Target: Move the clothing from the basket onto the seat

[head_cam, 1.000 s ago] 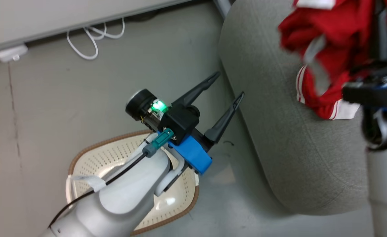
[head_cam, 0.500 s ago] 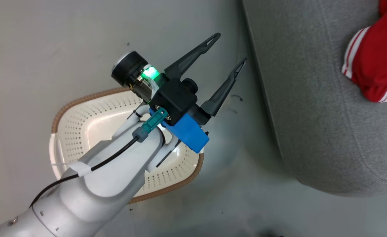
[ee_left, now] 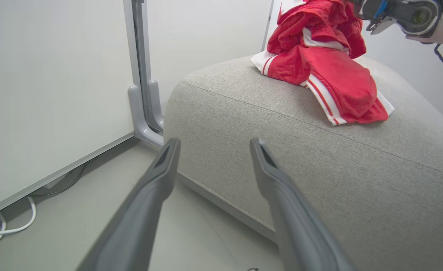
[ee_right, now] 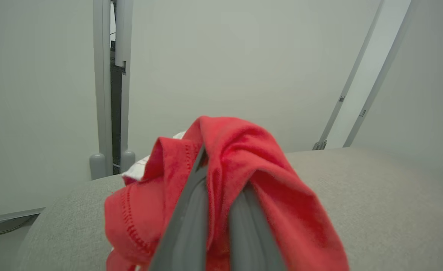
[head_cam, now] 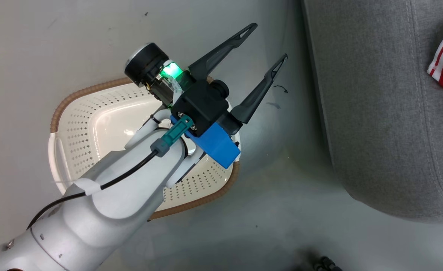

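On seat (ee_left: 319, 169), clothing (ee_left: 326, 75) pinched by right gripper (ee_right: 221, 180)

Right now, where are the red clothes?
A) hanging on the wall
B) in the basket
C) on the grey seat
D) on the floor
C: the red clothes sit piled on top of the grey seat, with the upper piece pinched in the right gripper.

The left tool (head_cam: 270, 41) hangs over bare floor (head_cam: 55, 45) in the gap between the basket (head_cam: 74, 124) and the seat (head_cam: 375, 113), jaws spread with nothing between them. Its arm (head_cam: 123, 195) covers the basket's right part; the rest lies open. On the seat the clothing (ee_left: 319, 71) heaps at the far end, the near cushion bare; a post (ee_left: 142, 75) and wall panel (ee_left: 55, 75) stand close beside the seat
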### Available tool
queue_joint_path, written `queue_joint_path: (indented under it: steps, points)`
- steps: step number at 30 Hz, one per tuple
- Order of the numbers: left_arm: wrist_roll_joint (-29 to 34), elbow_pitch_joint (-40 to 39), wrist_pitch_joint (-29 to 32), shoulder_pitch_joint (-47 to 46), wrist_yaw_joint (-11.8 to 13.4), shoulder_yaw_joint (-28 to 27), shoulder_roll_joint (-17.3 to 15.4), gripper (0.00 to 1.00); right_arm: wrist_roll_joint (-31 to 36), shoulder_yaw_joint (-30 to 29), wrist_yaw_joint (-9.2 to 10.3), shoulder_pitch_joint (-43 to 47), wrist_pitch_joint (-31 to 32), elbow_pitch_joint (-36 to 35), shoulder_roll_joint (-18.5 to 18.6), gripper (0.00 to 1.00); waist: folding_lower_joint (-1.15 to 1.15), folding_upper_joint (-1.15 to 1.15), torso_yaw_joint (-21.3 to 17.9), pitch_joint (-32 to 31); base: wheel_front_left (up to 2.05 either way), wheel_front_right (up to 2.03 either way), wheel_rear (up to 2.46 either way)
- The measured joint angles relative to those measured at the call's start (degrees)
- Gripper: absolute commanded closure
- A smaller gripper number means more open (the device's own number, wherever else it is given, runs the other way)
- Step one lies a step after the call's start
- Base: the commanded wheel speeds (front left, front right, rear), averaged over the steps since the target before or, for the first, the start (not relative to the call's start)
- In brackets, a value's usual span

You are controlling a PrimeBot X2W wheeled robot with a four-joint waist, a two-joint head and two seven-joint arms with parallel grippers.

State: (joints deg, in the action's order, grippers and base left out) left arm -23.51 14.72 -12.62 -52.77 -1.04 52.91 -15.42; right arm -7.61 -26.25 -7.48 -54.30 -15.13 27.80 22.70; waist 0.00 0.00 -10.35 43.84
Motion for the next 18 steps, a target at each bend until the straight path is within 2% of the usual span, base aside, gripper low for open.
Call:
queue_joint_path:
  steps: [5, 10, 11, 12, 13, 18]
  points:
    - [-0.02, 0.24, -0.08, -0.07, 0.01, -0.01, -0.23, 0.00, -0.40, -0.67, 0.00, 0.68, 0.00, 4.50, -1.90, 1.00, 0.00, 0.00, 0.18, -0.38, 0.00, 0.00, 0.00]
    - [-0.18, 0.80, -0.23, -0.05, 0.01, 0.23, -0.15, 0.00, -0.51, -1.00, 0.00, 2.74, 0.00, 5.80, -4.26, 1.00, 0.00, 0.00, 0.20, -1.33, 0.00, 0.00, 0.00]
    - [-0.19, 0.91, -0.46, -0.05, 0.01, 0.24, -0.14, 0.00, -0.52, -1.19, 0.00, 3.07, 0.00, 5.67, -4.68, 0.83, 0.00, 0.00, 0.21, -1.60, 0.00, 0.00, 0.00]
    - [-0.20, 1.08, -0.58, -0.03, 0.02, 0.24, -0.13, 0.00, -0.51, -1.33, 0.00, 3.48, 0.01, 5.31, -5.02, 0.30, 0.00, 0.00, 0.23, -1.93, 0.00, 0.00, 0.00]
    - [-0.24, 1.23, -0.63, 0.04, 0.07, 0.24, -0.10, 0.00, -0.43, -1.37, -0.01, 4.10, 0.00, 4.94, -5.30, 0.00, 0.00, 0.00, 0.26, -2.35, 0.00, 0.00, 0.00]
    - [-1.15, 2.54, -1.52, 1.73, 0.16, 0.11, 0.60, 0.00, 0.08, -0.62, 0.00, 9.22, 0.00, 2.48, -6.65, 0.00, -0.01, 0.00, 0.51, -5.44, 0.00, 0.00, 0.00]
